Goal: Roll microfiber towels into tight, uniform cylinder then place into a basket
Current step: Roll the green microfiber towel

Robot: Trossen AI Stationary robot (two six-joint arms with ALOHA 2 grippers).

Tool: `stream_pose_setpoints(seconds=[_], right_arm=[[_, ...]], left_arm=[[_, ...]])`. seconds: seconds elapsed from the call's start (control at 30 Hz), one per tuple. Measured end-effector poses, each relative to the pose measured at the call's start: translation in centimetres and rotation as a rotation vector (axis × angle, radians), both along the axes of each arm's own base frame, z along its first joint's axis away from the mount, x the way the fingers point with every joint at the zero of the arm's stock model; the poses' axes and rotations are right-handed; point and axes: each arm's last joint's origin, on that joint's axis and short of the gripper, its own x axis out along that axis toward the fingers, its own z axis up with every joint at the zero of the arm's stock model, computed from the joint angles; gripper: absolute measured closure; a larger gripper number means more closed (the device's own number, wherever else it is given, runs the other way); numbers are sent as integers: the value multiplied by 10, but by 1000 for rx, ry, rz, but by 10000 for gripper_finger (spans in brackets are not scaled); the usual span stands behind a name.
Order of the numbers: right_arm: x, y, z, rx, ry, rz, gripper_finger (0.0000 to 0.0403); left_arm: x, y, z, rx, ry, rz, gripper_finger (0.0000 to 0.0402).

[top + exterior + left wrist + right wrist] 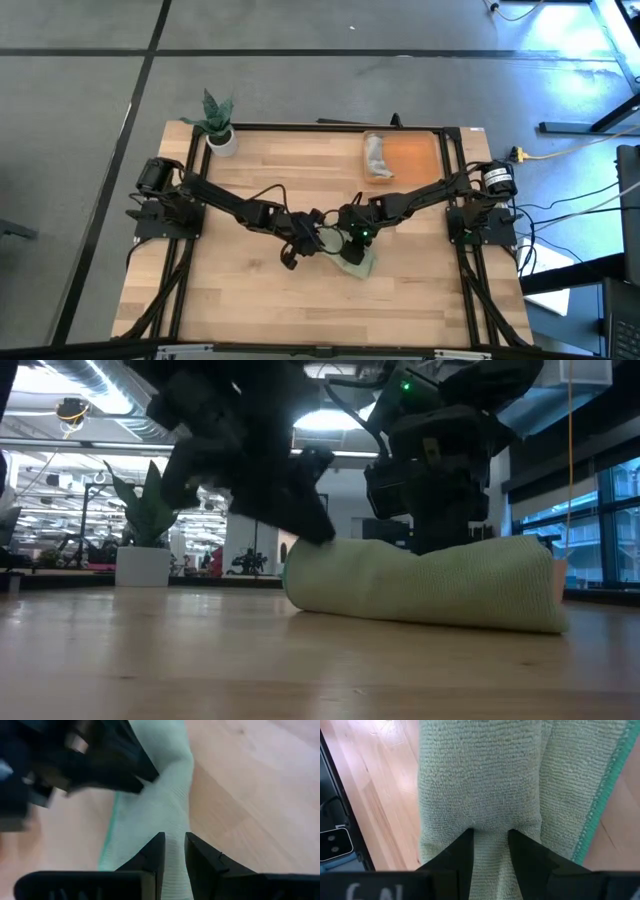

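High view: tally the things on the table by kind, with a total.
Towels: 2, a green towel pinched by the right gripper, and a rolled grey towel in the basket.
Orange basket: 1
Potted plant: 1
Total: 4
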Motion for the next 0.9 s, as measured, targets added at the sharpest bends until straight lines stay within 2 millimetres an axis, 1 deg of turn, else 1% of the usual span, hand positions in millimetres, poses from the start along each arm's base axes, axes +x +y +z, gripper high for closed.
stream_pose_setpoints(seconds=[0.1,0.23,0.33,0.43,0.5,0.67,0.9], right_arm=[[0,0,0,-1,0,1,276],[0,0,0,-1,0,-1,276],[0,0,0,-1,1,-1,276],[0,0,0,-2,2,-6,276],[0,0,0,-2,2,-7,276],[0,-1,0,-1,2,-10,276],[0,-1,0,8,3,-5,276]], left_arm=[[1,-2,-11,-10,39,-20,337],[2,-7,-17,4,50,-23,337],[2,-7,-17,52,40,16,337],[4,-4,-16,119,9,100,337],[5,-2,-15,129,-5,141,337],[3,-3,-17,69,27,77,337],[3,-4,-16,61,25,77,337]])
